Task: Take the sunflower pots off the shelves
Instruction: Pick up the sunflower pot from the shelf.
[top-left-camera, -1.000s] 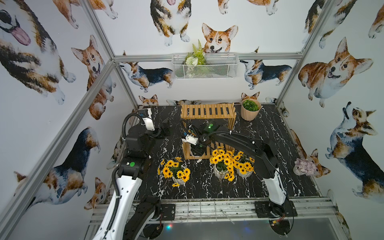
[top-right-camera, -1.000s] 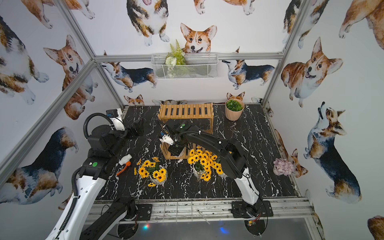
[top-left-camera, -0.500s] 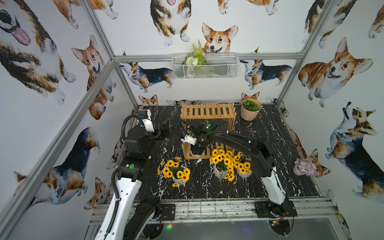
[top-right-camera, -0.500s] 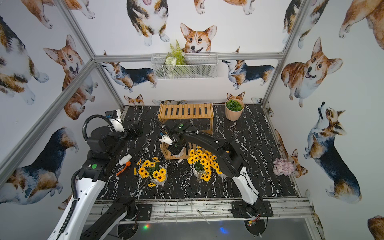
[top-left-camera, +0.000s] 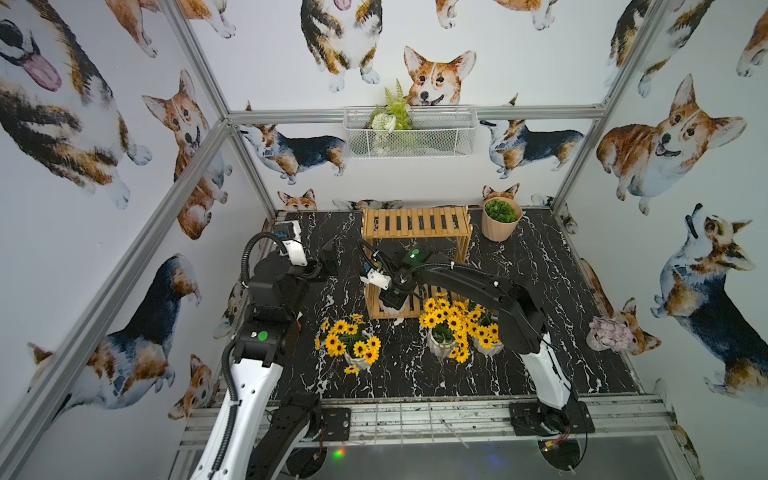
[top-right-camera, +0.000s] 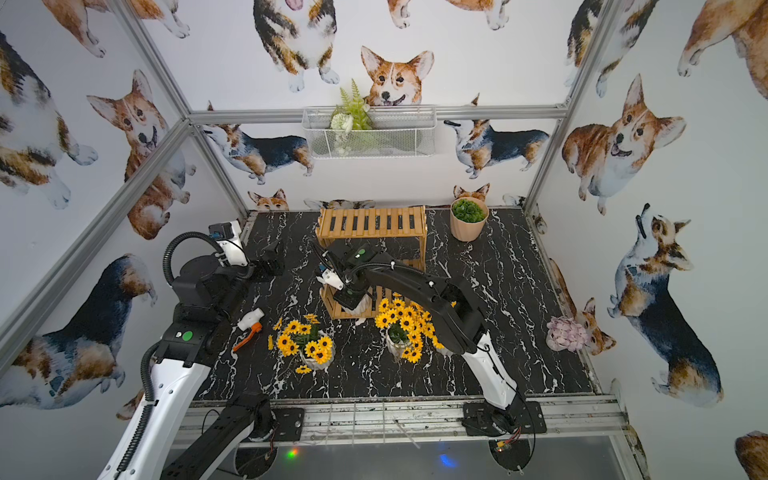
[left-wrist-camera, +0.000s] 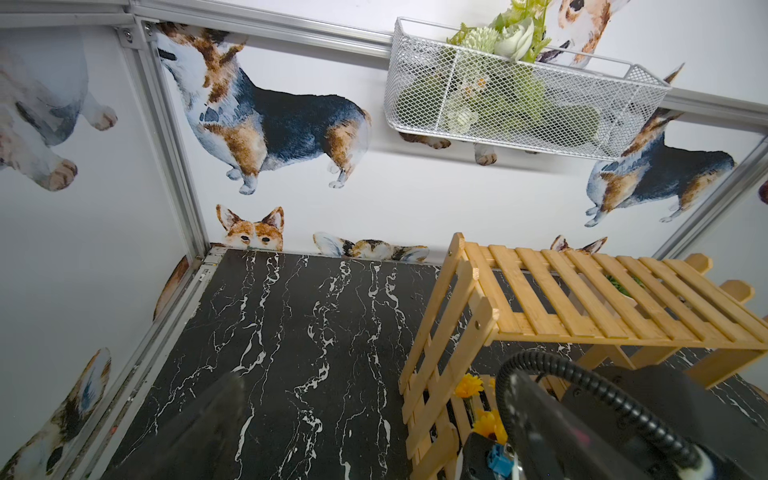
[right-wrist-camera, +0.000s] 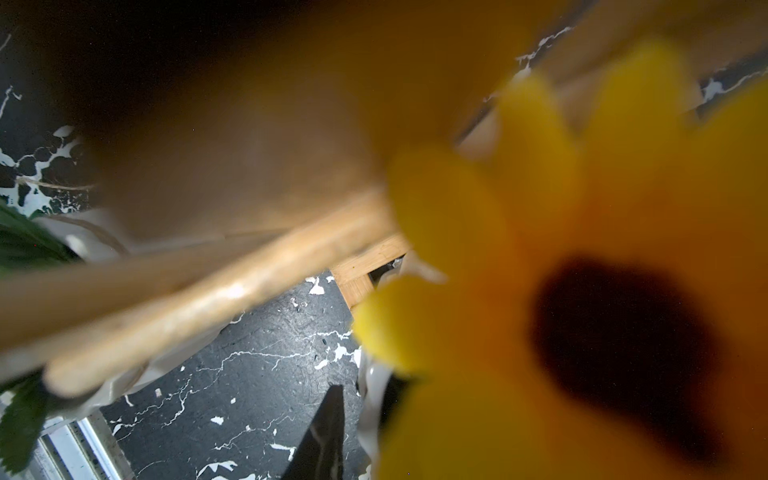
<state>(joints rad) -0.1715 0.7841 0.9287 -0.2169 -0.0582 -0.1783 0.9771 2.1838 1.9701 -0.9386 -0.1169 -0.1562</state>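
**Right end effector** (top-left-camera: 390, 298): in both top views it reaches into the lower tier of the shelves (top-left-camera: 415, 222), directly over the fourth sunflower pot (top-left-camera: 395, 309). That pot stands at the 9 o'clock end of the tier. Whether the jaws clamp the pot cannot be told. In the right wrist view one dark finger (right-wrist-camera: 326, 432) lies just beside the white pot rim (right-wrist-camera: 368, 399). A blurred sunflower head (right-wrist-camera: 602, 311) fills much of that frame, and a shelf rail (right-wrist-camera: 199, 303) crosses it.

**Shelves:** they stand toward 12 o'clock on the black marbled surface (top-left-camera: 540, 291).

**Other sunflower pots:** three stand on the surface. The left pot (top-left-camera: 358, 359) is at 7 o'clock from the shelves. The middle pot (top-left-camera: 441, 347) and the right pot (top-left-camera: 487, 348) are at 5 o'clock, their flowers touching.

**Left end effector** (top-left-camera: 330, 261): it hangs at 9 o'clock from the shelves, apart from every pot. Whether it is open or closed cannot be told.

**Beige pot** (top-left-camera: 500, 226): it stands at 3 o'clock, just beside the shelves.
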